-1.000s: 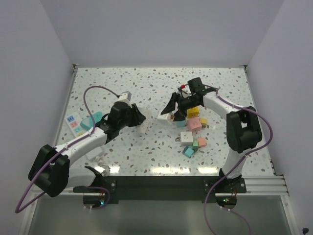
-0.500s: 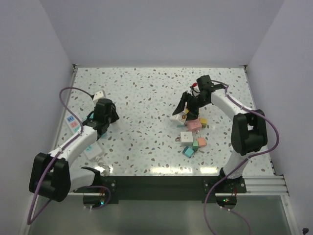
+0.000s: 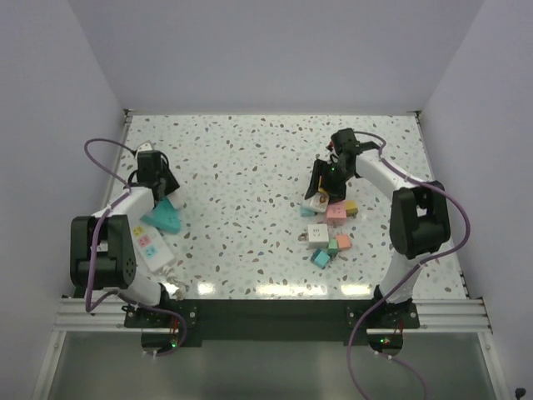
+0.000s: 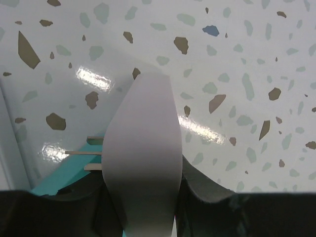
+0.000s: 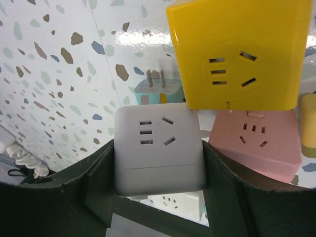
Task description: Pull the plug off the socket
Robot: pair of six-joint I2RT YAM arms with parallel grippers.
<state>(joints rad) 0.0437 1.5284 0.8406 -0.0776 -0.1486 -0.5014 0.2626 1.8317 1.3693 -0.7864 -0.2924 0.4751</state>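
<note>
The white plug (image 4: 142, 158) is held clenched in the left tool (image 3: 156, 175) near the left edge of the table (image 3: 250, 158). A teal piece (image 3: 164, 218) with bare prongs is seen just beside it. The white socket cube (image 5: 159, 148) is grasped by the right tool (image 5: 160, 170) in the table's right half, well apart from the plug. A yellow cube (image 5: 237, 54) and a pink cube (image 5: 256, 143) are seen next to it.
</note>
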